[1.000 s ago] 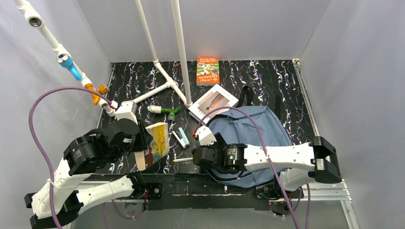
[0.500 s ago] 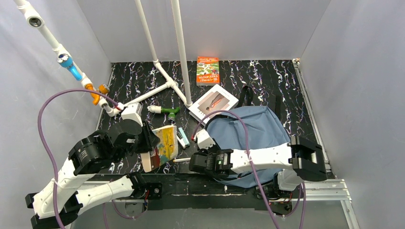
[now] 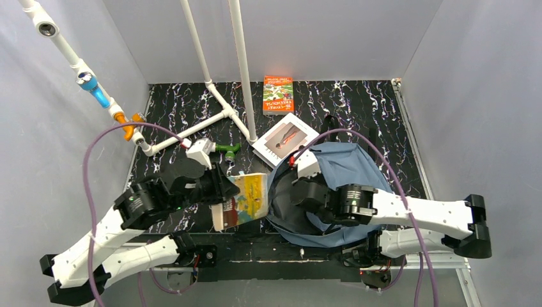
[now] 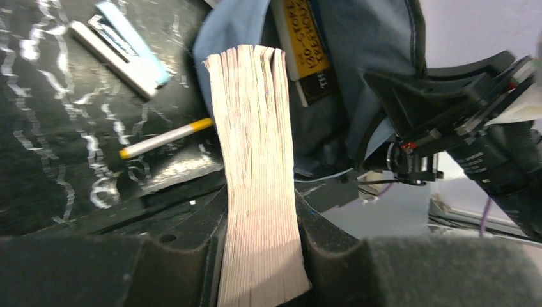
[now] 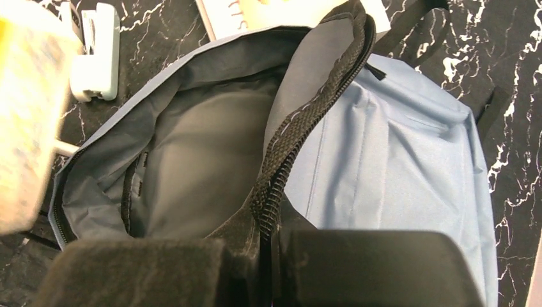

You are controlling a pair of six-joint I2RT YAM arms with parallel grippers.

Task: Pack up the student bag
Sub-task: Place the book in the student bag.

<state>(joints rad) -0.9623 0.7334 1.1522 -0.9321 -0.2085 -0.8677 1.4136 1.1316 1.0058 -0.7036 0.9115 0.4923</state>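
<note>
The student bag (image 3: 358, 169), slate blue, lies at the front right with its mouth held open, grey lining (image 5: 204, 160) showing. My right gripper (image 5: 271, 256) is shut on the bag's black zipper edge (image 5: 300, 121), lifting it; from above it (image 3: 295, 190) sits over the bag, right of its left rim. My left gripper (image 4: 259, 256) is shut on a thick yellow-covered book (image 3: 249, 198), whose page block (image 4: 255, 147) points at the bag's opening (image 4: 358, 77). The book hangs just left of the bag (image 5: 396, 160). A yellow and black printed spine (image 4: 300, 51) shows beside its far end.
A blue-and-white stapler (image 4: 121, 45) and a white stick with a yellow tip (image 4: 166, 137) lie left of the bag. An orange book (image 3: 278, 94) and a white picture book (image 3: 286, 137) lie behind it. White pipes (image 3: 224, 115) and a green-white tool (image 3: 224, 148) lie back left.
My right gripper has shut on the bag's zipper edge and pulled it up and back, opening the mouth. My left arm has carried the book rightward to the bag.
</note>
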